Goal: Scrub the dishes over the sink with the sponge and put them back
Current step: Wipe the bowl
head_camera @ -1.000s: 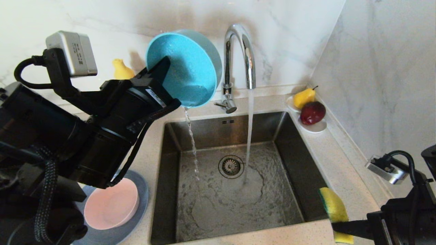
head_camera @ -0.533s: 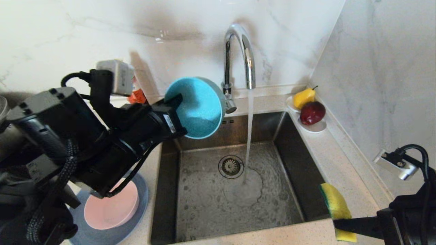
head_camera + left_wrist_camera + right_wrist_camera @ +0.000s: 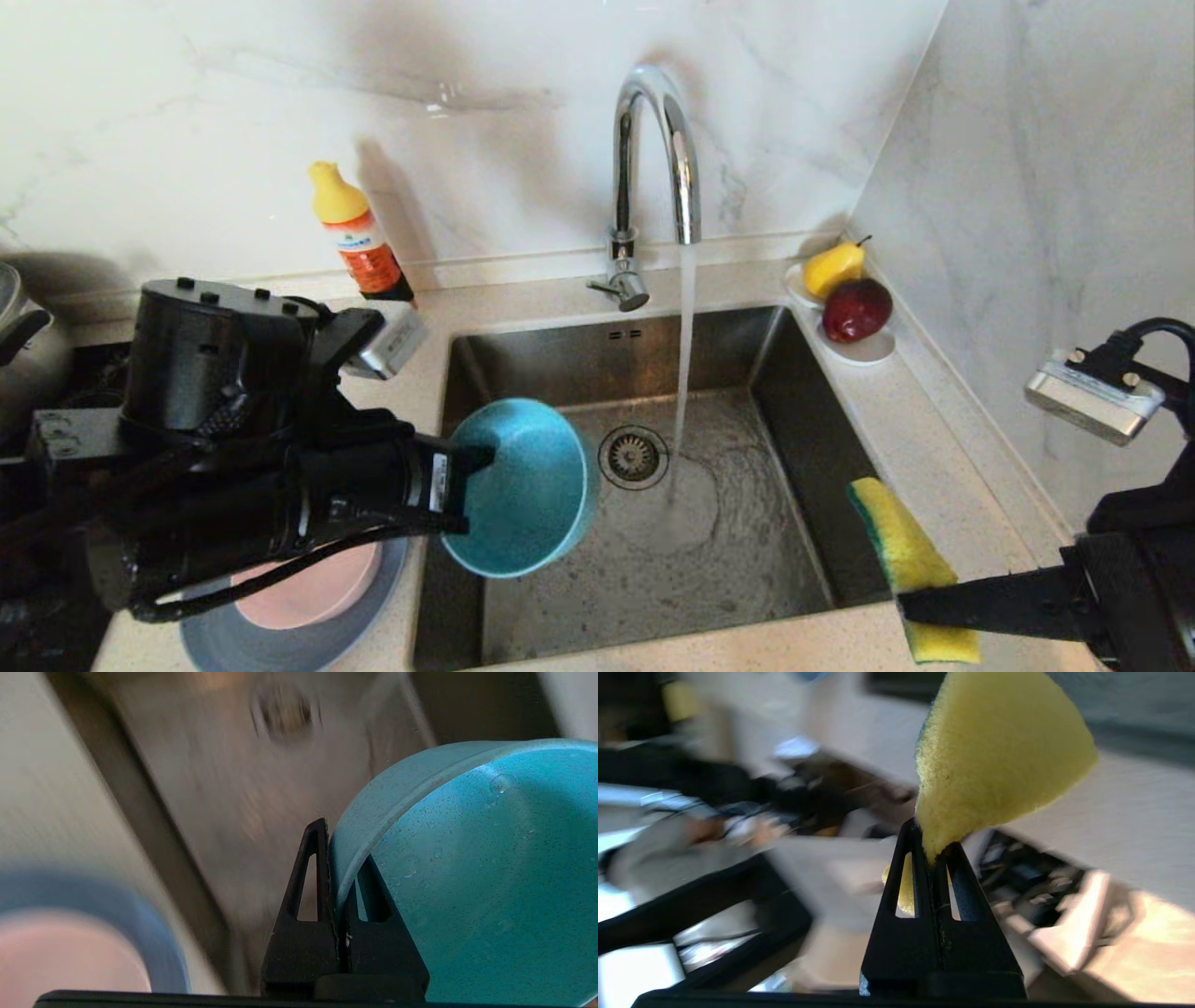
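The left gripper (image 3: pixel 471 495) pinches the teal bowl's (image 3: pixel 523 490) rim, tilted over the sink's (image 3: pixel 747 560) left side. The right gripper (image 3: pixel 910 607) squeezes the sponge (image 3: pixel 901 546), seemingly above the front-right rim.

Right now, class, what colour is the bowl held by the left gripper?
Teal with fine dark speckles: the bowl in the left gripper, seen best in the left wrist view.

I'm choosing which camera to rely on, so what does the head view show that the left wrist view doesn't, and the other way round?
Only the head view shows the running tap, the right claw shut on the sponge, the orange bottle and the fruit dish.

Only the left wrist view shows one finger on each side of the bowl's rim, and water drops inside it.

Both show the left claw holding the teal bowl over the sink, with the pink bowl on the plate.
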